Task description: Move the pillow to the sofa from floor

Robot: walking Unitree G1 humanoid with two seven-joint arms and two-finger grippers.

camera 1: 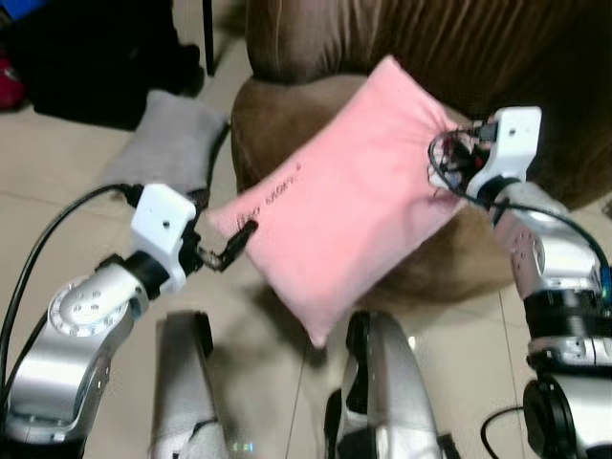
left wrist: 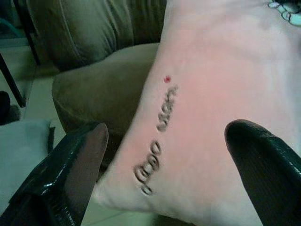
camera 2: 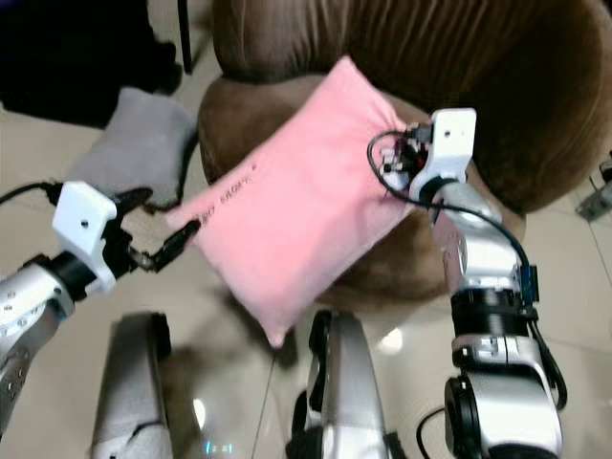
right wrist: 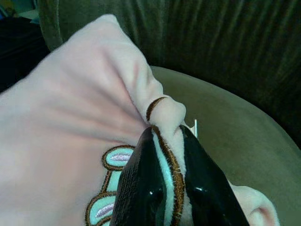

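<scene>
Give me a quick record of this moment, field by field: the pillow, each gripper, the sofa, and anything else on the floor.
pillow: pink fabric pillow with dark lettering, lifted and tilted, its far part over the sofa seat
right gripper: right gripper shut, pinching a fold of the pillow's edge
left gripper: left gripper open, at the pillow's lettered corner, not clamped on it
sofa: brown upholstered sofa, rounded seat under the pillow
floor: grey cushion on the pale tiled floor beside the sofa
task state: pillow not yet released

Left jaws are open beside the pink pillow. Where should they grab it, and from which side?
Grip the pink pillow at its near left corner, by the embroidered lettering. Come in from the robot's left: the left gripper is already open by that corner, opposite the right gripper pinching the far edge.
</scene>
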